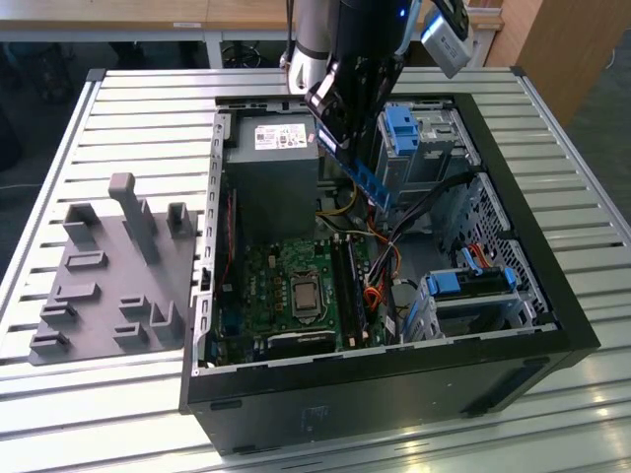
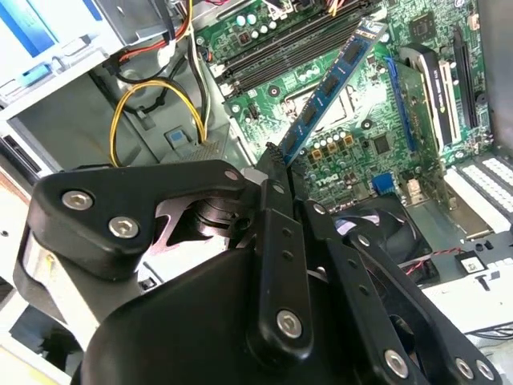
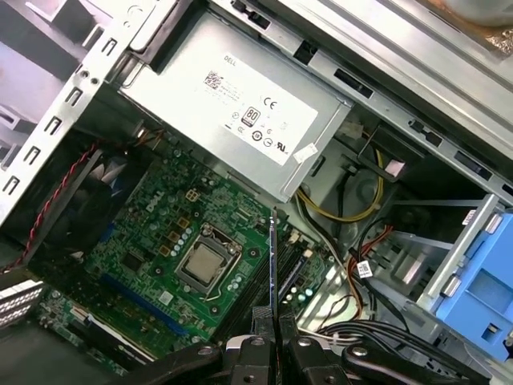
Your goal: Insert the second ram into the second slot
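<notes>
Exterior view: the arm reaches down over an open case (image 1: pixel 552 296) that lies on a slatted table (image 1: pixel 148 108). The pincer (image 1: pixel 335 133) is shut tight on the ram (image 1: pixel 367 180), gripping it by its upper end. The blue stick slopes down and away from the fingers toward the exterior view's right. It hangs in the air inside the case opening, just beside the power supply (image 1: pixel 271 168) and next to a blue drive clip (image 1: pixel 402 133). The board (image 1: pixel 271 286) lies on the case floor below. Its long dark slots (image 1: pixel 345 281) are apart from the ram's free end, so the stick is not seated.

In the second wrist view the black fingers (image 2: pixel 276 172) meet around the near end of the ram (image 2: pixel 329 88). The ram runs out straight from them, with its labelled face showing, across the green board (image 2: pixel 377 136). Its far tip points at the slots (image 2: pixel 304 40) but is clear of them.

In the first wrist view the ram (image 3: pixel 272 257) is seen edge-on as a thin line. It rises from between the two closed fingertips of the pincer (image 3: pixel 274 317) and lies beside the processor socket (image 3: pixel 207 263).

A grey holder (image 1: pixel 108 286) with upright pegs sits on the table at the exterior view's left, right beside the case.
</notes>
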